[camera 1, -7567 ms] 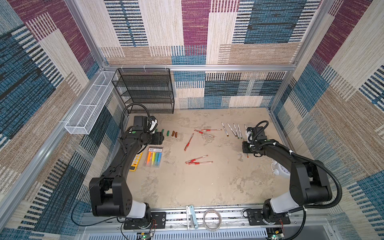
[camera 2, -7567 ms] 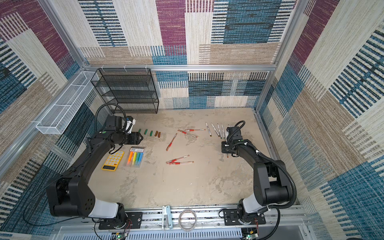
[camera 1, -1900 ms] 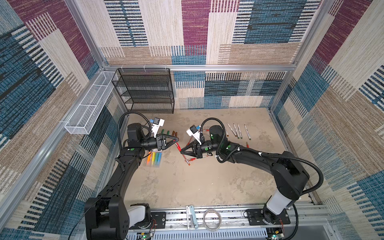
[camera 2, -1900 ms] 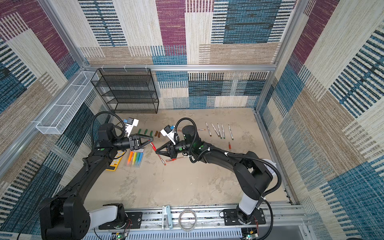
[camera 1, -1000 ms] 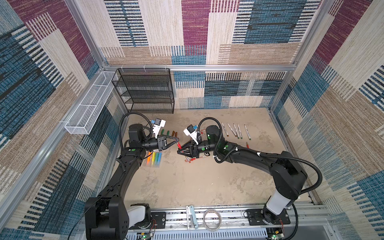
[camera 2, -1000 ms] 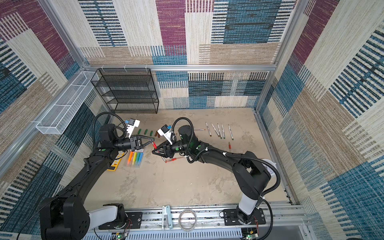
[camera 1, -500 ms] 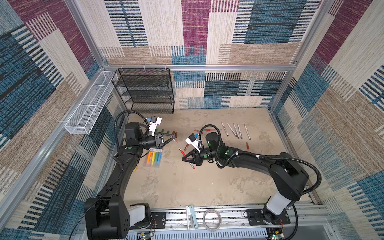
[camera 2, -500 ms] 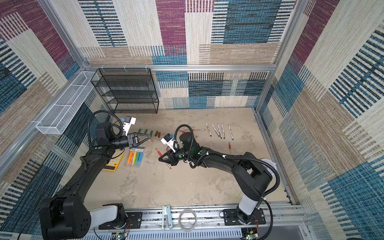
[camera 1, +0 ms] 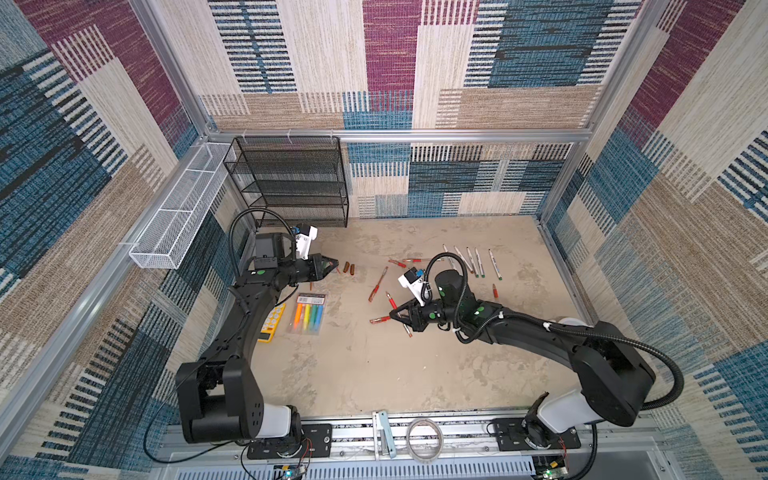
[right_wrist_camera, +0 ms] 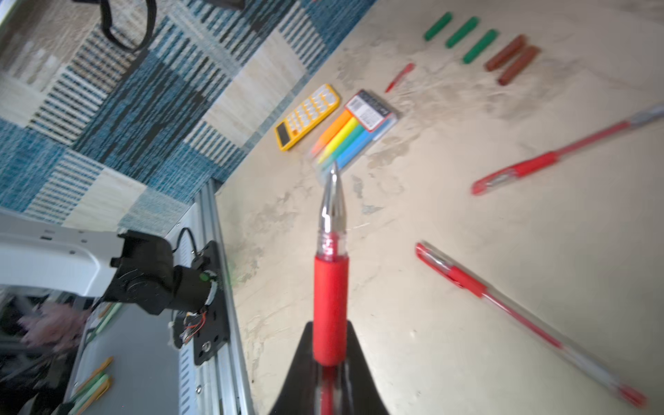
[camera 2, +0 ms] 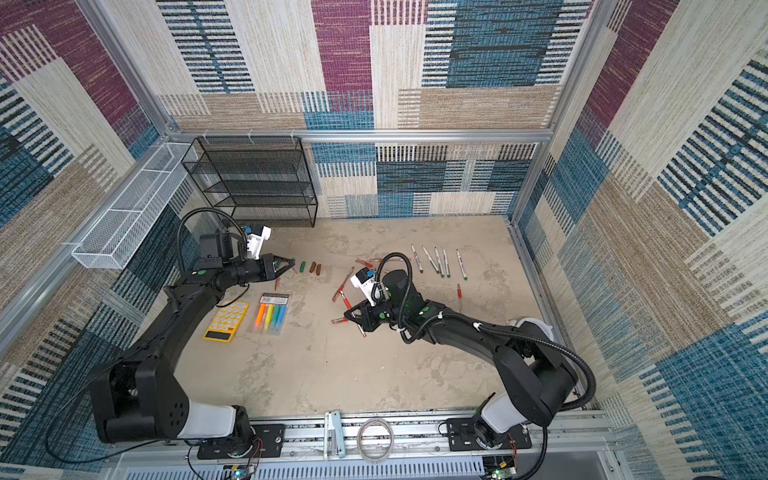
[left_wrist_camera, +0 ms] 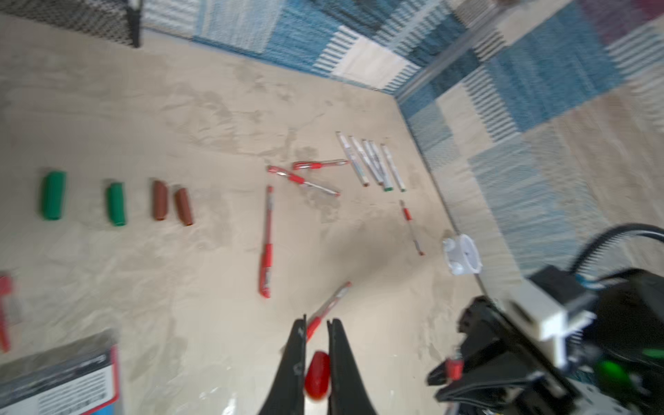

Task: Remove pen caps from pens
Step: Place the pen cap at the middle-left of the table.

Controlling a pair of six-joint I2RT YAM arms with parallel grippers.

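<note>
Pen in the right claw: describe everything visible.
The pen has a clear barrel, a red rubbery grip sleeve and a bare silver cone tip, no cap on it. The right claw is shut on the sleeve's rear end, the tip sticking out past it. It appears held off the table, touching nothing else.

Bright even light, soft shadows – wrist views motion-blurred

A clear-barrelled pen [right_wrist_camera: 330, 287] with a red grip and a bare silver tip was clamped in the right gripper [right_wrist_camera: 328, 345] above mid-table. A red cap [left_wrist_camera: 317, 375] sat pinched in the left gripper [left_wrist_camera: 318, 323] toward the far left. Green and brown caps [right_wrist_camera: 479, 46] lay in a row at the far left, with a slim loose cap [right_wrist_camera: 399, 77] just nearer. Five white pens [camera 1: 471, 262] lay side by side at the far right. Capped red pens [camera 1: 379, 284] lay scattered mid-table.
</note>
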